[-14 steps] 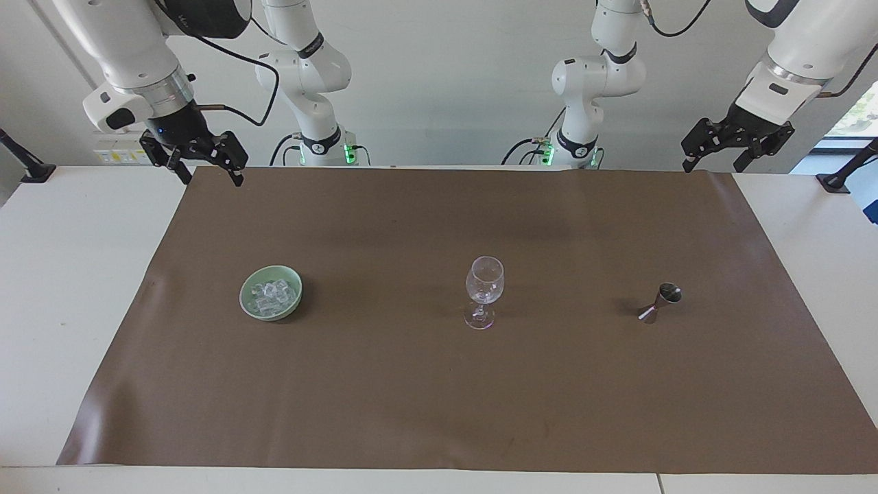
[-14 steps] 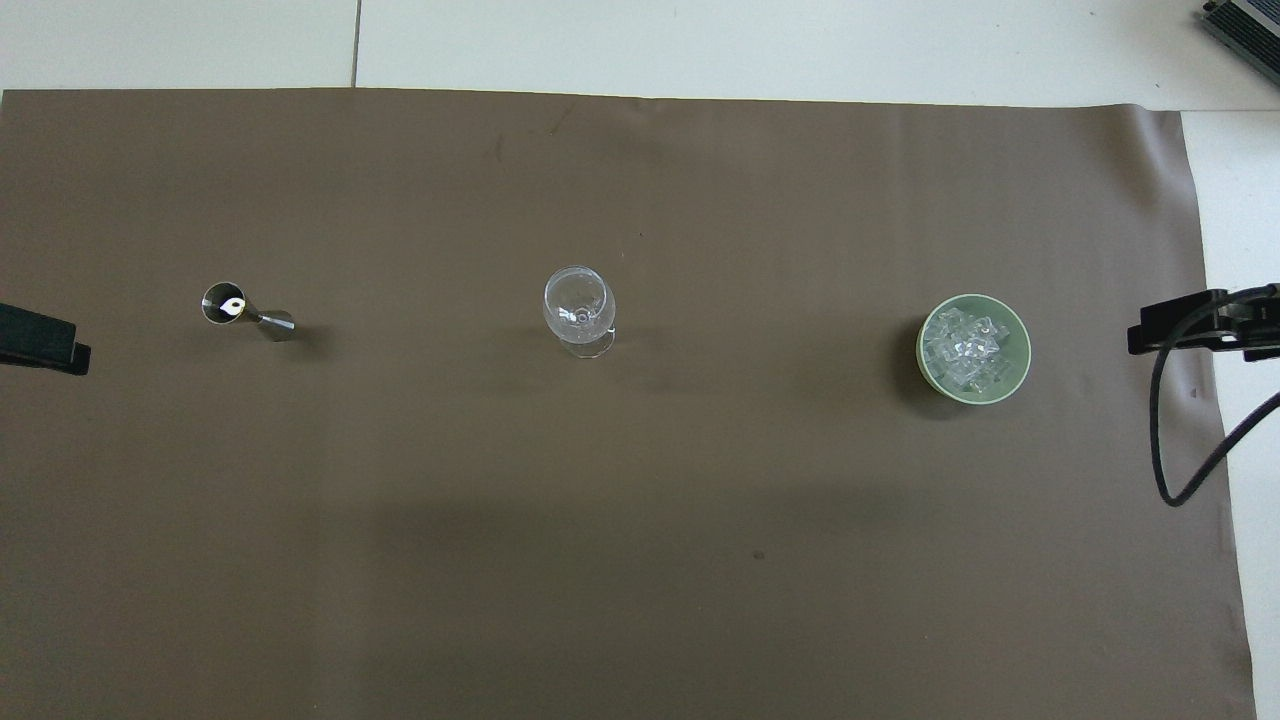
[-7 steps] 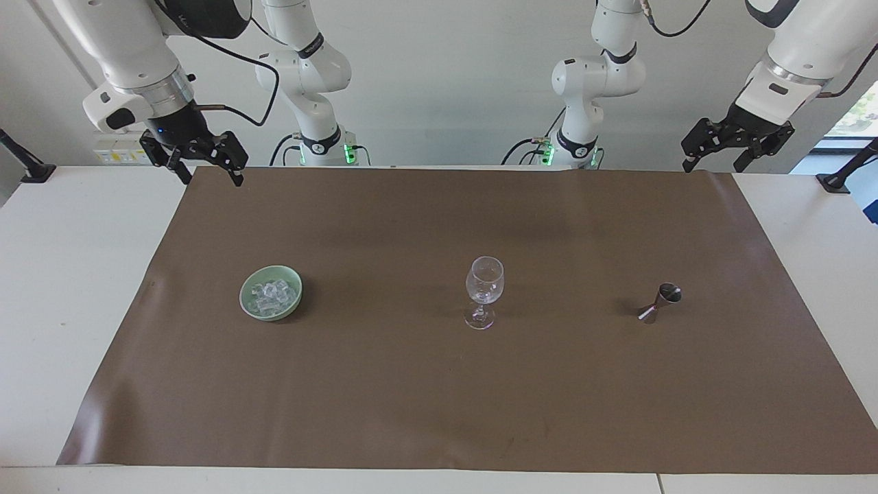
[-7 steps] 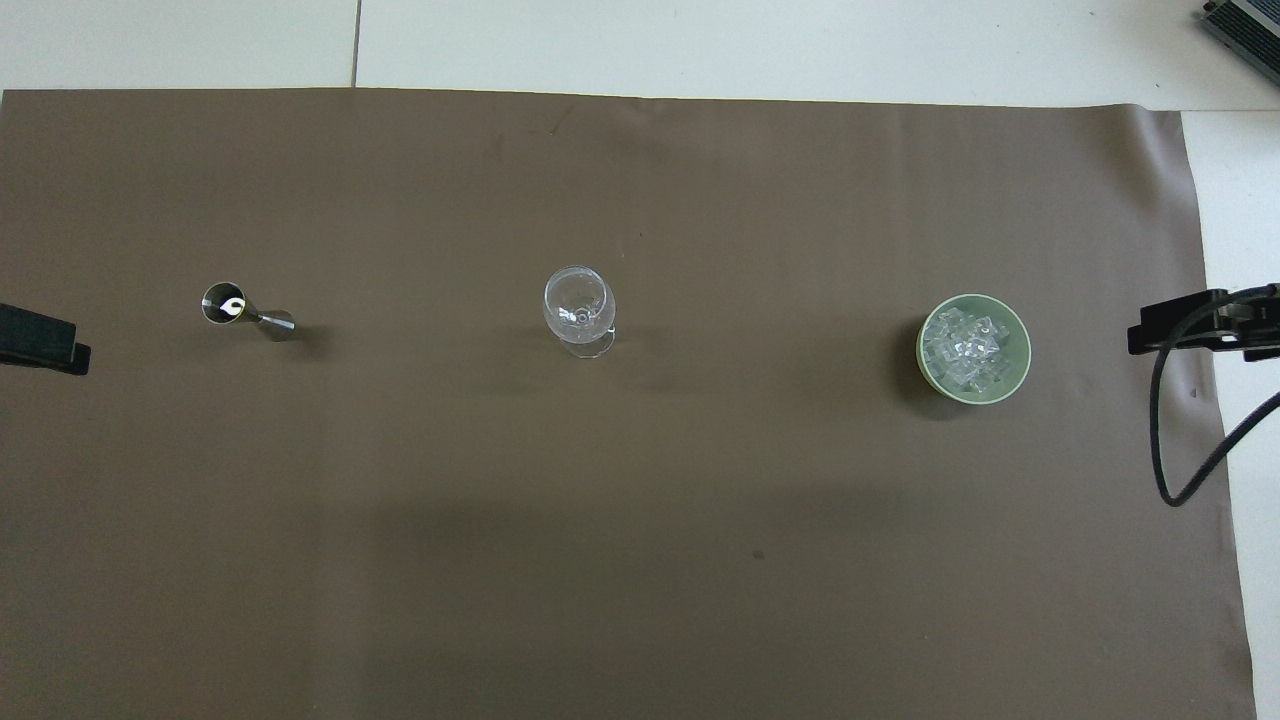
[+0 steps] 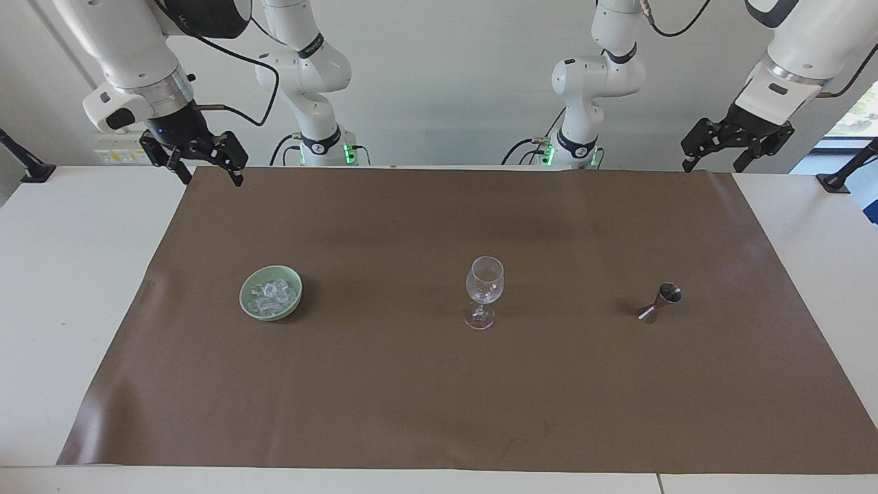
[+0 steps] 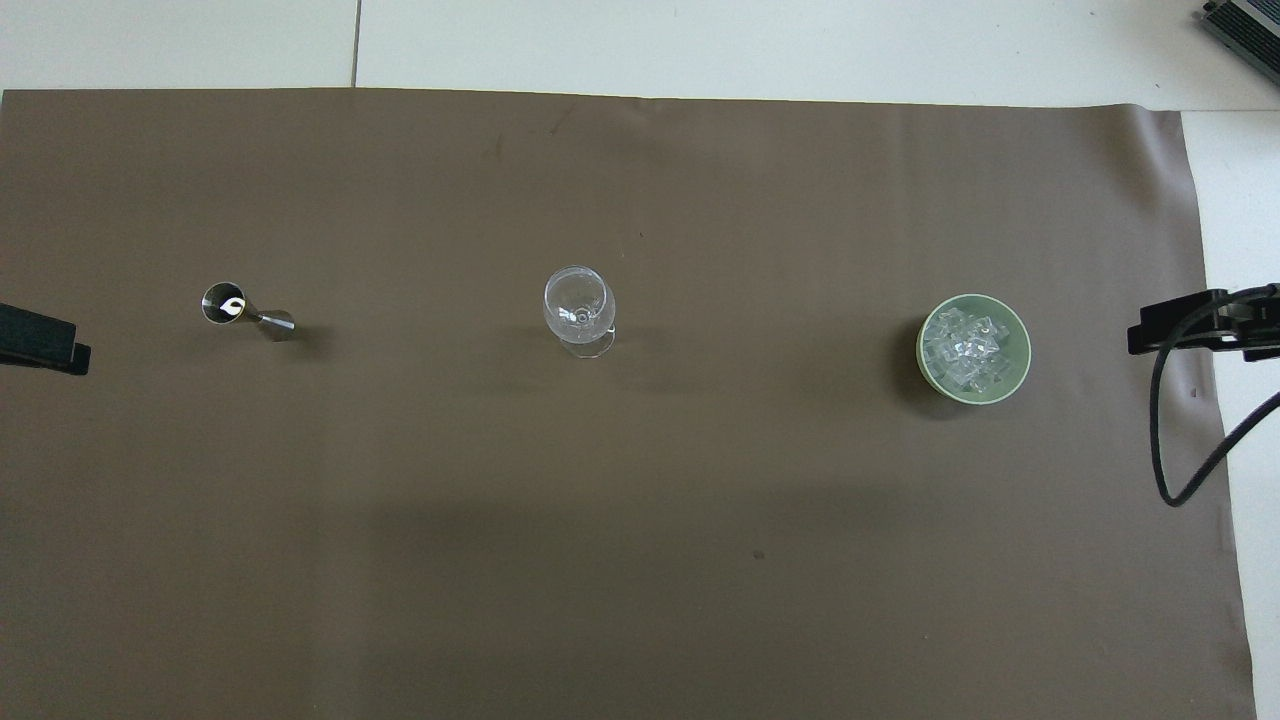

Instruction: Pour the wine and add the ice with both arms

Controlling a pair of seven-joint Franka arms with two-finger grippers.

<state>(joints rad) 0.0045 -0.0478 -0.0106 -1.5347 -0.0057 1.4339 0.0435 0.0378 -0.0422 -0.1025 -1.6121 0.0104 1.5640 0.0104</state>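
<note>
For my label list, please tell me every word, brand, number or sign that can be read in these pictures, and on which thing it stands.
None can be read.
The wine glass, the metal jigger, the green bowl of ice and the brown mat show no print.
The arms' marks, above the right pincer and left pincer, are too small to read.

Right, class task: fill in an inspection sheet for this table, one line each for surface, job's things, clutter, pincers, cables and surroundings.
Surface: brown mat over a white table.
Job's things: ice heaped in a green bowl toward the right arm's end; wine glass upright mid-mat, no ice in it; metal measuring cup toward the left arm's end.
Clutter: nothing seen.
Pincers: right pincer and left pincer both open, raised by the middle of the mat's left and right ends, holding nothing.
Cables: black cable looping at the right arm's end.
Surroundings: white wall; window at the left arm's end.
</note>
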